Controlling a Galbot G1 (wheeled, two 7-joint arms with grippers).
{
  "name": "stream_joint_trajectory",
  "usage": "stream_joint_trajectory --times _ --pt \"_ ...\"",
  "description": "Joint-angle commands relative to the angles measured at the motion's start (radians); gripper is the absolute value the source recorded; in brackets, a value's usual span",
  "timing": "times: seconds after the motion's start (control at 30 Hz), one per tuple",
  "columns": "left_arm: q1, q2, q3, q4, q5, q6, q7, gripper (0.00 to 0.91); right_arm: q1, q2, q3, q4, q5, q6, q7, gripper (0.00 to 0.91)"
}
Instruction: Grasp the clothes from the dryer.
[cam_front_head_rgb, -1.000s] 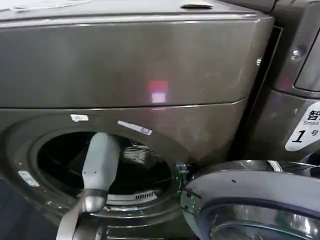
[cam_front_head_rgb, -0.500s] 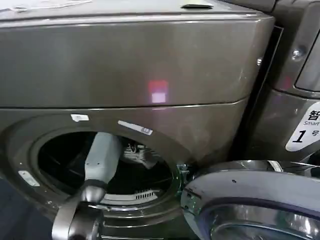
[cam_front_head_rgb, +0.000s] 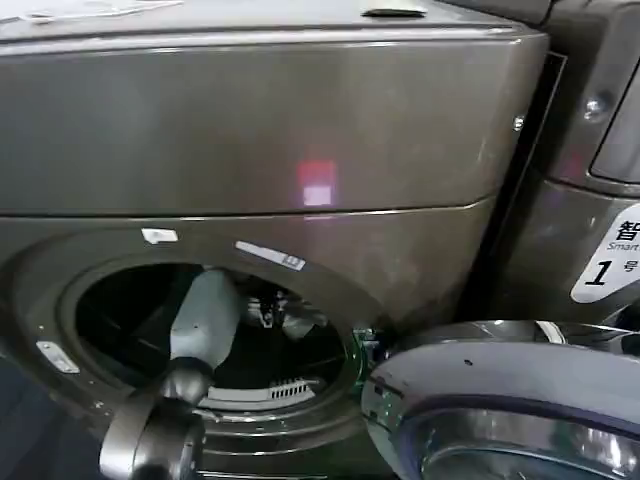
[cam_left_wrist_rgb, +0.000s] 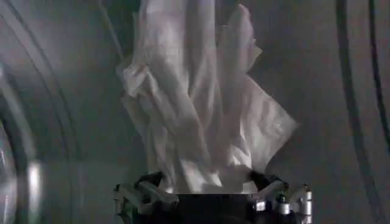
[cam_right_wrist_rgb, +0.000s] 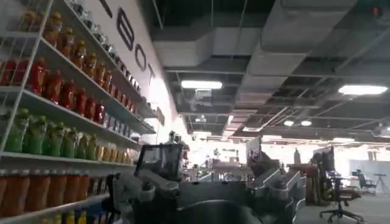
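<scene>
The clothes (cam_left_wrist_rgb: 201, 103), a crumpled white bundle, stand with their long axis running straight out from the left gripper (cam_left_wrist_rgb: 210, 193) toward the drum's grey back wall, the loose ends fanning away from the fingers. In the head view the dryer (cam_front_head_rgb: 250, 130) fills the front, bronze-grey with a small red light (cam_front_head_rgb: 317, 183) on its panel; the left arm (cam_front_head_rgb: 200, 320) reaches through the round porthole (cam_front_head_rgb: 215, 330), and the open chrome-rimmed door (cam_front_head_rgb: 500, 400) sits low to the right of it. A neighbouring machine with a white "1" sticker (cam_front_head_rgb: 610, 255) stands at the right edge. The left gripper is open around the near end of the clothes, the cloth unpinched between its fingers. The right gripper (cam_right_wrist_rgb: 207, 192) points out into a room beside shelves of bottles (cam_right_wrist_rgb: 55, 103), its fingers spread with nothing between them
</scene>
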Motion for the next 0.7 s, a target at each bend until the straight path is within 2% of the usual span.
stream_joint_trajectory --times 0.03,0.07,0.1,0.13,0.57,0.7 --pt "0.004 0.005 -0.003 0.056 -0.028 0.024 -0.004 0.907 0.001 0.002 -0.002 0.001 0.0 0.003 0.001 0.907" --pt "0.004 0.006 -0.007 0.058 -0.028 0.025 -0.003 0.842 0.002 0.002 -0.003 0.0 0.0 0.003 0.001 0.907" --pt "0.003 0.006 -0.015 0.06 -0.023 0.023 0.0 0.125 0.002 0.004 -0.006 0.0 0.0 0.004 0.001 0.907" --pt "0.004 0.008 -0.018 0.06 -0.024 0.021 -0.001 0.0 0.003 0.005 -0.008 0.0 0.0 0.005 0.001 0.907" --pt "0.005 0.022 -0.043 0.029 -0.054 0.026 -0.014 0.0 0.01 0.012 -0.021 0.006 -0.006 0.009 0.001 0.907" --pt "0.011 0.022 -0.043 0.011 -0.07 0.027 -0.019 0.0 0.008 0.015 -0.021 0.005 -0.033 0.017 0.004 0.907"
